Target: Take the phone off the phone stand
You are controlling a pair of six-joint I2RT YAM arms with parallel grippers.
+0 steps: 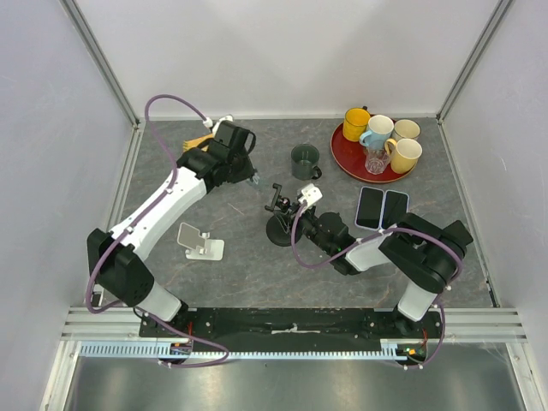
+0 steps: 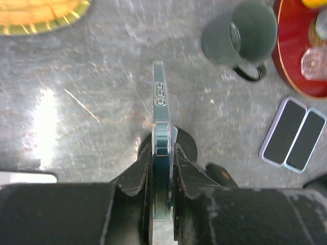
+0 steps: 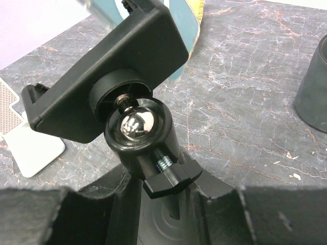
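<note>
My left gripper is shut on the phone, which has a clear case. I see it edge-on, held upright above the table. The black phone stand stands mid-table, with its round base partly showing under the right fingers. My right gripper is shut around the stand's neck below the ball joint. The stand's black cradle tilts up. A teal edge of the phone shows just behind the cradle's top. I cannot tell whether the two touch.
A white folding stand lies front left. A dark green mug stands behind the black stand. A red tray holding several cups is at the back right. Two phones lie flat on the right. A yellow item is at the back left.
</note>
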